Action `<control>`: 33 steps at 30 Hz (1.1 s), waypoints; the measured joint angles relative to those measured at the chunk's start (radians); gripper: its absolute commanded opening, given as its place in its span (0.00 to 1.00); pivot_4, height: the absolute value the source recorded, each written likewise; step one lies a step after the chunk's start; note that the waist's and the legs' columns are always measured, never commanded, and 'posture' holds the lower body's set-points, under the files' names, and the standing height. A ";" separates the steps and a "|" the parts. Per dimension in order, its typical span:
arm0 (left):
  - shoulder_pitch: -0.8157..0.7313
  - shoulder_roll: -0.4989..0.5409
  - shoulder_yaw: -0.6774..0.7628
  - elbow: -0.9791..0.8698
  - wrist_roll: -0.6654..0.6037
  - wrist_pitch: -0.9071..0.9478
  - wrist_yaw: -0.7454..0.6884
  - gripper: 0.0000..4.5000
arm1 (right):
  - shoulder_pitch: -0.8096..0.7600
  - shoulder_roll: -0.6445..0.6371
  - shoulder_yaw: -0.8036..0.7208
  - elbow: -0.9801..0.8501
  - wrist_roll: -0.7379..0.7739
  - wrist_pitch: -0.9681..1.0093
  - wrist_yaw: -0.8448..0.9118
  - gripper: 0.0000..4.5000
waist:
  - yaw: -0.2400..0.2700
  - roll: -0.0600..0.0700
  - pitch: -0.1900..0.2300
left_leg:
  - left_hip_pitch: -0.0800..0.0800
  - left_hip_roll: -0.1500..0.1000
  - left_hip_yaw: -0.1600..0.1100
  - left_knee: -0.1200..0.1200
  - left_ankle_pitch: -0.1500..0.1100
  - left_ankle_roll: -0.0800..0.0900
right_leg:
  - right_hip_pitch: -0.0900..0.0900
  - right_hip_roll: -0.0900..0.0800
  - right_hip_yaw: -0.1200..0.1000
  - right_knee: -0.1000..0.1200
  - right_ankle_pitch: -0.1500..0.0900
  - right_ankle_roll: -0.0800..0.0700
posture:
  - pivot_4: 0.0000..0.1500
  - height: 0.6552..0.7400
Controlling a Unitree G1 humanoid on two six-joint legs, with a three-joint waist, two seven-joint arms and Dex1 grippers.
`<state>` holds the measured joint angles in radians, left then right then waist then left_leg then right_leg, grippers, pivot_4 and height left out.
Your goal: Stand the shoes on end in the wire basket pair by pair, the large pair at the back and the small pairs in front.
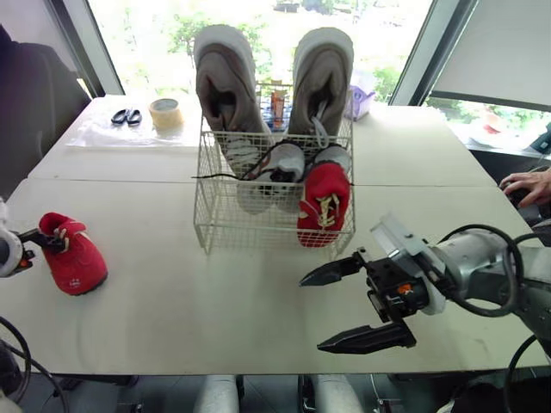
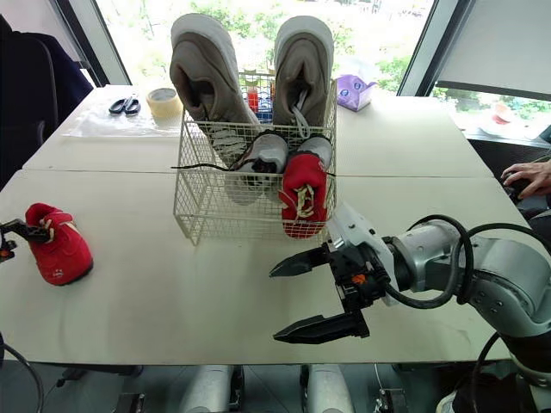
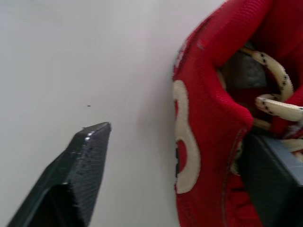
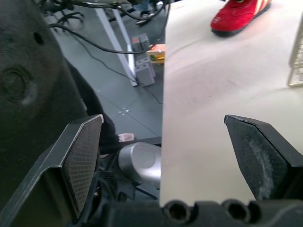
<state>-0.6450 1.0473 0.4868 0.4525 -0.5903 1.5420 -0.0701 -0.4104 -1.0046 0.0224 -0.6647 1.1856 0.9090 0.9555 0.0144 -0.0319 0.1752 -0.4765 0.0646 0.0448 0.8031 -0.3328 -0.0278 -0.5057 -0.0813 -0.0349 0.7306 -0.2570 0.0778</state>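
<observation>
A wire basket (image 1: 207, 225) stands mid-table. Two large grey-tan shoes (image 1: 225, 86) (image 1: 320, 77) stand on end at its back. In front of them are a small white-grey pair (image 1: 280, 168) and one small red shoe (image 1: 324, 202), toe down at the front right. The second red shoe (image 1: 73, 256) lies on the table at the far left. My left gripper (image 3: 182, 142) is open astride its collar, one finger (image 3: 90, 156) outside and one inside. My right gripper (image 1: 353, 305) hovers open and holds nothing, low over the table in front of the basket.
At the table's back left are a tape roll (image 1: 165, 113) and scissors (image 1: 126, 116) on a plastic sheet. A purple tissue box (image 1: 360, 96) sits behind the basket on the right. A person's hand (image 1: 527, 185) rests at the right edge.
</observation>
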 measured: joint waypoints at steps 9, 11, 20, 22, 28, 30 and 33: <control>-0.037 -0.003 -0.052 0.021 0.076 0.001 -0.083 0.01 | 0.004 0.000 -0.029 0.000 0.018 0.025 -0.026 1.00 | -0.002 0.000 0.000 | 0.001 0.000 0.000 0.000 0.000 0.000 | -0.001 0.000 0.000 0.002 0.000 0.000 | 1.00 0.00; -0.003 -0.002 -0.038 -0.032 0.076 0.018 -0.101 0.01 | -0.001 0.002 -0.027 0.003 0.015 0.029 -0.024 1.00 | -0.002 0.000 0.000 | 0.000 0.000 0.000 0.000 0.000 0.000 | -0.001 0.000 0.000 0.002 0.000 0.000 | 1.00 0.00; 0.043 -0.150 0.278 -0.843 -0.134 0.060 -0.131 0.01 | -0.078 0.027 0.010 0.113 -0.016 0.056 0.052 1.00 | 0.004 -0.005 0.001 | -0.001 -0.001 -0.001 0.002 0.000 0.000 | 0.002 -0.001 0.000 -0.001 0.000 0.000 | 1.00 0.00; -0.063 -0.242 0.330 -1.004 -0.210 0.060 -0.130 0.01 | -0.087 0.024 0.015 0.139 -0.042 0.057 0.074 1.00 | 0.004 -0.005 0.001 | 0.000 -0.002 -0.002 0.003 0.000 0.000 | 0.004 -0.001 0.000 -0.002 0.000 0.000 | 1.00 0.00; -0.178 -0.674 0.309 -1.351 -0.351 0.058 0.034 0.01 | -0.104 0.012 0.024 0.202 -0.070 0.093 0.125 1.00 | -0.005 -0.004 0.000 | 0.005 -0.002 -0.002 0.003 0.000 0.000 | 0.009 0.000 0.001 -0.002 0.001 0.001 | 1.00 0.00; -0.108 -0.715 0.185 -1.372 -0.302 -0.006 0.072 0.01 | -0.103 0.012 0.017 0.211 -0.065 0.121 0.110 1.00 | -0.009 -0.004 0.000 | 0.006 -0.002 -0.002 0.002 0.000 0.000 | 0.008 0.001 0.002 0.001 0.001 0.002 | 1.00 0.00; 0.014 -0.717 0.002 -1.360 -0.174 -0.201 0.081 0.01 | -0.080 -0.011 -0.043 0.195 -0.009 0.175 0.070 1.00 | -0.002 -0.003 0.001 | 0.007 -0.001 -0.003 0.001 0.000 0.000 | 0.007 0.003 0.002 0.004 0.000 0.001 | 1.00 0.00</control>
<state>-0.6314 0.3305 0.4890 -0.9076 -0.7644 1.3405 0.0111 -0.4905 -1.0154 -0.0208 -0.4692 1.1763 1.0845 1.0250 0.0121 -0.0353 0.1758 -0.4690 0.0636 0.0421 0.8045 -0.3327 -0.0275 -0.4988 -0.0783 -0.0331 0.7342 -0.2565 0.0788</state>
